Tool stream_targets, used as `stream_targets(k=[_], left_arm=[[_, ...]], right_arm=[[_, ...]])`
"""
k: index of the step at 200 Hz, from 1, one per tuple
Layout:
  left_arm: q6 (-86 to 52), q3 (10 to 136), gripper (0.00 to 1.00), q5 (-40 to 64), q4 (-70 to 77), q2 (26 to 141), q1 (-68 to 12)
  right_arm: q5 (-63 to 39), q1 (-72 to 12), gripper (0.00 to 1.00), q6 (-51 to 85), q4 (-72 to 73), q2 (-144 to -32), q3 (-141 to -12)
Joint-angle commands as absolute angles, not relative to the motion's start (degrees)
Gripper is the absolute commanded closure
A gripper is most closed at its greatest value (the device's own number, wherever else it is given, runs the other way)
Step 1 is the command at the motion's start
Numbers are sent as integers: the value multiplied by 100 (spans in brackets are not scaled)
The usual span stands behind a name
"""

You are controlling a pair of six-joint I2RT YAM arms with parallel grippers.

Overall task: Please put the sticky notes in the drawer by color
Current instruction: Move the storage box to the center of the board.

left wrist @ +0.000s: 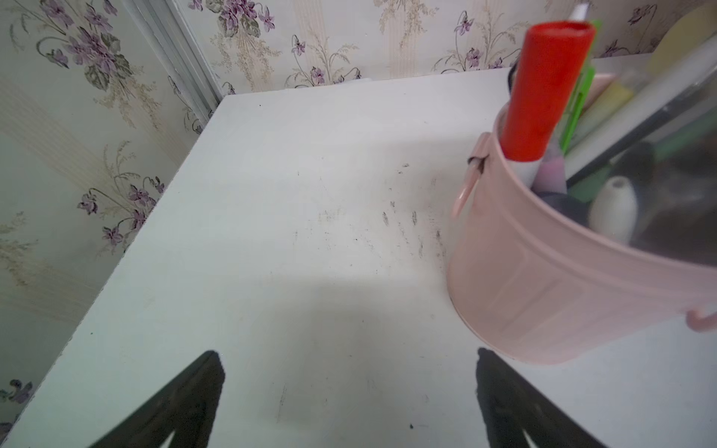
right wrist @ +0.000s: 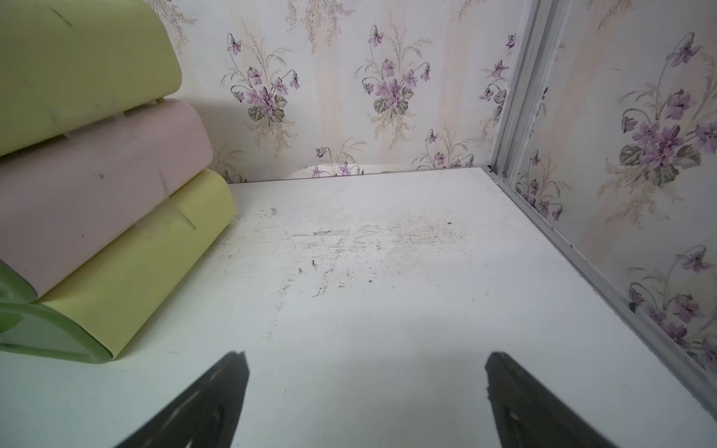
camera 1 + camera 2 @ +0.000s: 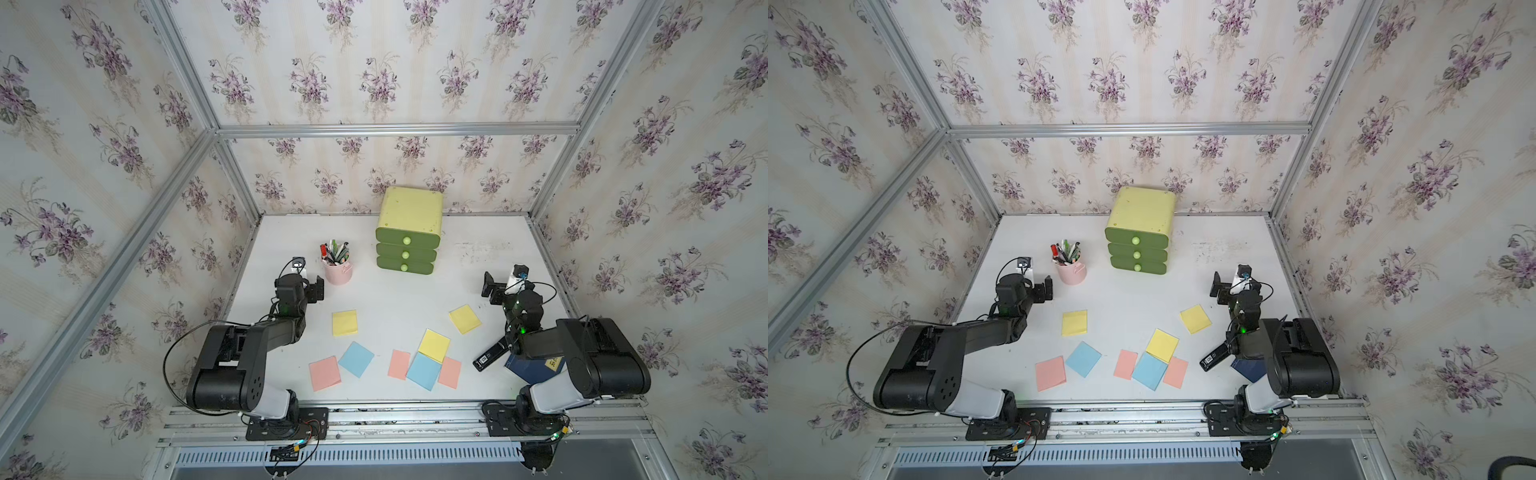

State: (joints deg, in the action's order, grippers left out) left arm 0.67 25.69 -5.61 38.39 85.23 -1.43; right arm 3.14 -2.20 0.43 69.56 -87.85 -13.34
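Left tool (image 1: pixel 347 353) black, spread; sticky notes (image 3: pixel 345 323) flat squares; drawer (image 3: pixel 409 216) rounded

Sticky notes (image 3: pixel 345 323) in pale yellow, light blue and salmon pink stand out against a white, grey-scuffed counter (image 3: pixel 395 299). The drawer (image 3: pixel 409 210) shows a pale yellow-green shell, three darker green fronts and light green knobs (image 3: pixel 406 240); its side, in the right wrist view, carries a pale pink band between yellow-green ones. A pink pen cup (image 3: pixel 338 272) shows a red marker (image 1: pixel 543 89). The book (image 3: pixel 528 372) is dark blue. Cream-striped wallpaper (image 3: pixel 374 83) bears purple violets with grey-green leaves
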Motion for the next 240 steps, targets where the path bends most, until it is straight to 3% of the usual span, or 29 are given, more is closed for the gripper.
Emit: stream_targets(k=[1, 158, 178, 204, 240], left_arm=[[96, 2588, 0, -545, 3876, 8519, -147], [90, 2549, 0, -559, 3915, 8439, -145], [42, 2652, 0, -644, 3231, 7790, -149], [-201, 2675, 0, -718, 2453, 6803, -149], [-1381, 3258, 0, 12, 1072, 5774, -158]], right_arm=[[290, -220, 0, 70, 7111, -8780, -1338], [281, -215, 0, 70, 7171, -8735, -1312], [281, -220, 0, 90, 6563, -8185, -1384], [35, -220, 0, 226, 4350, -7185, -1997], [-709, -217, 0, 768, 3527, -6306, -2258]])
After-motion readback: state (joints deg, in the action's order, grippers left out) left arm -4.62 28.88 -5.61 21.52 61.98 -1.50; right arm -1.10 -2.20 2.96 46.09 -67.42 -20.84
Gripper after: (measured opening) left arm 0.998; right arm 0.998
